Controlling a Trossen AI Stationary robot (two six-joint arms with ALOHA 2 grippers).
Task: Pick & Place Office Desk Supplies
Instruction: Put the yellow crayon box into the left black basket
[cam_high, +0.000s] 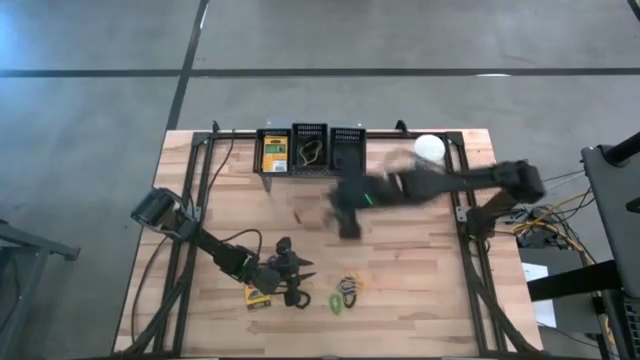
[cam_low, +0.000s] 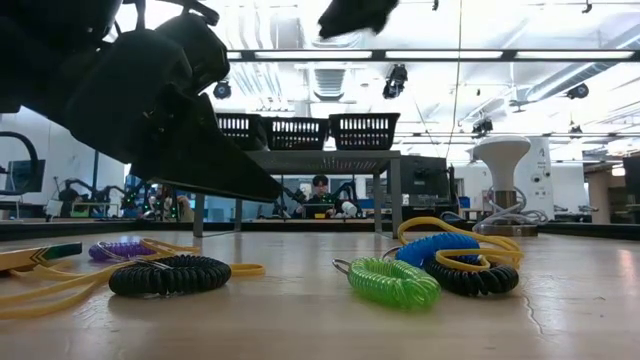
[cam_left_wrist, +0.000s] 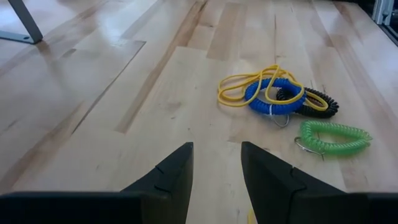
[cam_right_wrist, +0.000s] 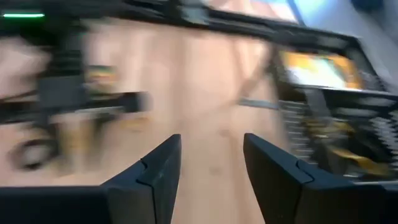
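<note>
Several supplies lie near the table's front edge: a blue coil (cam_left_wrist: 261, 102), a black coil (cam_left_wrist: 318, 99), a green coil (cam_left_wrist: 334, 138) and a yellow rubber band (cam_left_wrist: 245, 84). Another black coil (cam_low: 170, 275) and a yellow-and-green crayon box (cam_high: 258, 297) lie by my left gripper. My left gripper (cam_left_wrist: 216, 149) is open and empty, just left of the coils, low over the table (cam_high: 308, 270). My right gripper (cam_right_wrist: 211, 140) is open and empty, above the table's middle (cam_high: 348, 228), blurred.
Three black bins (cam_high: 310, 148) stand on a raised shelf at the far edge. The left one holds a crayon box (cam_high: 274, 152) and the middle one a yellow band (cam_high: 310, 152). A white bulb-like object (cam_high: 430, 147) stands at the far right. Bare wood lies between the grippers.
</note>
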